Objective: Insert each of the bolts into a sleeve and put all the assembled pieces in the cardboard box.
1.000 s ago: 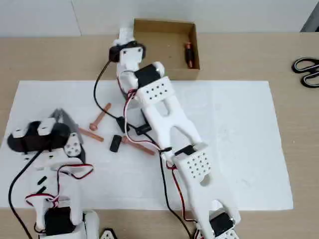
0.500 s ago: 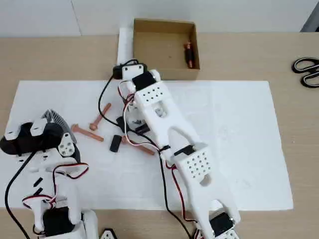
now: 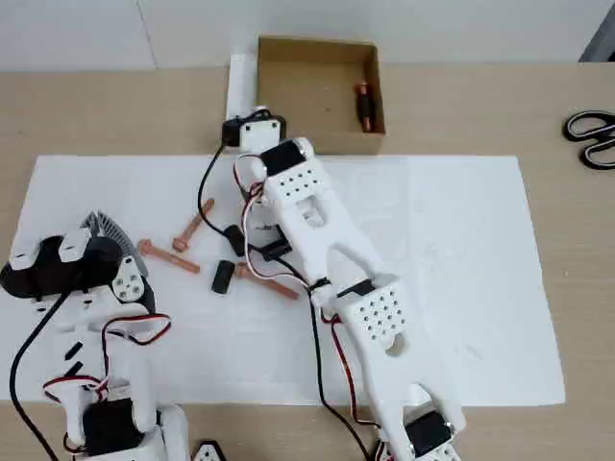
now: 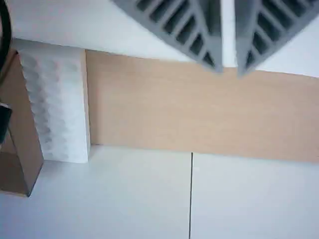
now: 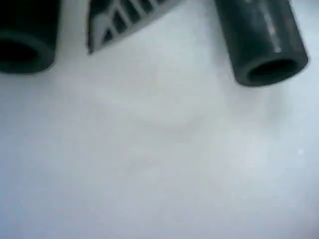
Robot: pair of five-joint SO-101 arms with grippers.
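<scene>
Three copper bolts lie on the white paper: one (image 3: 192, 227), a second (image 3: 168, 257) and a third (image 3: 267, 280). Three black sleeves (image 3: 234, 236) (image 3: 223, 277) lie among them. The right wrist view has two of them close up, one sleeve (image 5: 264, 45) and another, with my right gripper (image 5: 127, 20) low over the paper between them. An assembled piece (image 3: 363, 106) lies in the cardboard box (image 3: 288, 96). My left gripper (image 3: 101, 230) hangs left of the bolts, its grey fingers (image 4: 199, 30) nearly together with nothing between them.
A white foam block (image 3: 242, 82) stands against the box's left side. Black scissors (image 3: 591, 127) lie at the far right of the table. The right arm (image 3: 327, 240) covers the paper (image 3: 461, 250) from the front edge to the box.
The right arm's wrist has drawn back from the box's left corner toward the sleeves. The left arm has shifted a little to the left.
</scene>
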